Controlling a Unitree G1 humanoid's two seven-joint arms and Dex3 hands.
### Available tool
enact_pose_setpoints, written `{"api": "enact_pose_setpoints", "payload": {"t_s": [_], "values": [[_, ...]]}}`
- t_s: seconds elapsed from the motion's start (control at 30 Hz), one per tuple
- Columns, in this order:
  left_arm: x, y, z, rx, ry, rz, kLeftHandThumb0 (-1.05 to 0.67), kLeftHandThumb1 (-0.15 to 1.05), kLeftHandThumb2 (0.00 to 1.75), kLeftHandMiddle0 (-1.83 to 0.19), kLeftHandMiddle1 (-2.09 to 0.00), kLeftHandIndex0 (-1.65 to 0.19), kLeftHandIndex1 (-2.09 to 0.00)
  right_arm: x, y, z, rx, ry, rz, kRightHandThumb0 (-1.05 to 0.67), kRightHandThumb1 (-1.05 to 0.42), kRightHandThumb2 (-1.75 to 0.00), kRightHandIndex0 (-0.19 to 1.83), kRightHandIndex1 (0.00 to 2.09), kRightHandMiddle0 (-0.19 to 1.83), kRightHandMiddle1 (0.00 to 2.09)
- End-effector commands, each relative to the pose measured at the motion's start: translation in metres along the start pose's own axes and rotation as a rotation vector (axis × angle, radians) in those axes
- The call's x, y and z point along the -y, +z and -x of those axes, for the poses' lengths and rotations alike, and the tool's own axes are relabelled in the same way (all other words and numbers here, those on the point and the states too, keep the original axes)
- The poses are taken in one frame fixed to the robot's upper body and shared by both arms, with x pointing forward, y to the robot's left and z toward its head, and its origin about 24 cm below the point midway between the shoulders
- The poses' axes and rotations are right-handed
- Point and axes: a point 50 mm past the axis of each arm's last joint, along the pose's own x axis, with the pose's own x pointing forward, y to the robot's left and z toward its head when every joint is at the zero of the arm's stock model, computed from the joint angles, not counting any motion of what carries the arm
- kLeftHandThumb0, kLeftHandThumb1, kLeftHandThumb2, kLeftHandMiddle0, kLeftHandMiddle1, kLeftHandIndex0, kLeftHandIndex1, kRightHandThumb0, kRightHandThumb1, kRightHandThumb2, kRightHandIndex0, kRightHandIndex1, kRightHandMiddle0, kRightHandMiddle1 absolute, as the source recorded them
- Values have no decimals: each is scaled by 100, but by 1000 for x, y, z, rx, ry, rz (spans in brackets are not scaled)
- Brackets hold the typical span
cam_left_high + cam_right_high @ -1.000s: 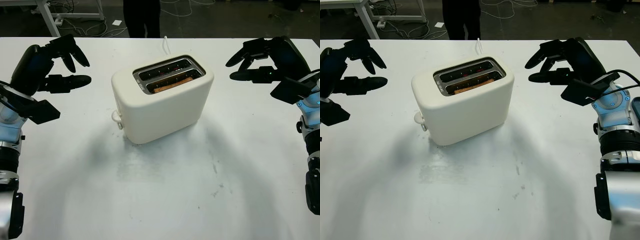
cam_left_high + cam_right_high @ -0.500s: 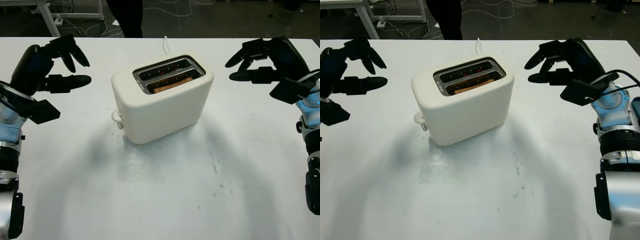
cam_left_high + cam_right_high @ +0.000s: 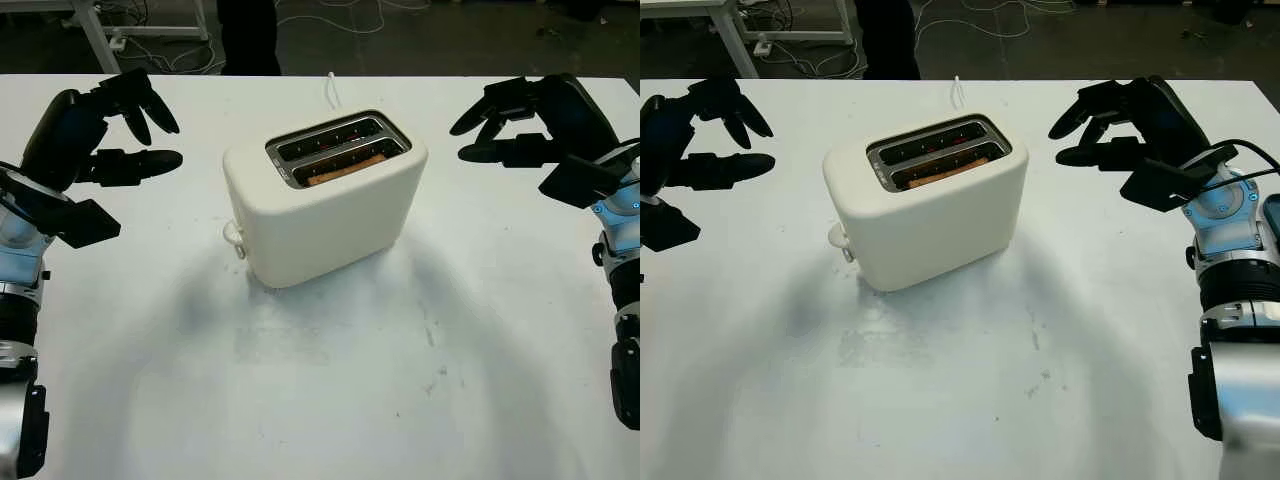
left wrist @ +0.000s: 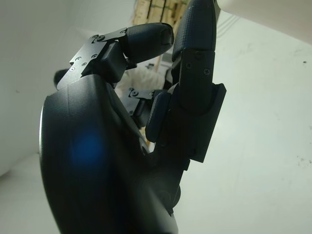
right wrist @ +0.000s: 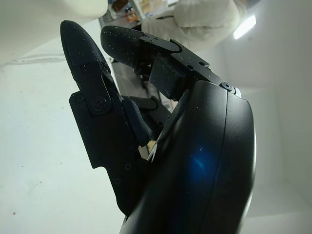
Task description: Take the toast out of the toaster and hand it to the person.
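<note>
Black and empty, my left robot hand (image 3: pixel 95 140) hangs open left of the smooth cream toaster (image 3: pixel 325 195) on the white table (image 3: pixel 330 400), brown toast (image 3: pixel 345 171) sunk in its near slot, so I'd pinch it from above with the open right robot hand (image 3: pixel 525 120).

Bare table (image 3: pixel 330 380) surrounds the toaster (image 3: pixel 325 195); nothing stands above its slots.

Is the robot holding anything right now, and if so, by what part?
Nothing. The left hand and right hand are open, either side of the toaster; the toast sits in its slot.
</note>
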Motion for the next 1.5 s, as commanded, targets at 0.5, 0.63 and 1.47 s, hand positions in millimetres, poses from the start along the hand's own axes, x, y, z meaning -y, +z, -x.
{"api": "enact_pose_setpoints", "payload": {"t_s": [0.5,0.63,1.47], "values": [[1,-1,2,-1,1,8,-76,92,21,-60,-165,-44,-152,3,1,0,7,-10,15,-71,-78,0,93,102,95,68],[2,-1,3,0,1,16,-76,92,22,-60,-166,-44,-152,2,1,0,5,-10,3,-73,-79,0,93,103,94,68],[2,-1,2,-5,-3,17,-76,91,22,-59,-166,-44,-152,3,1,0,10,-9,7,-72,-78,0,93,103,95,68]]}}
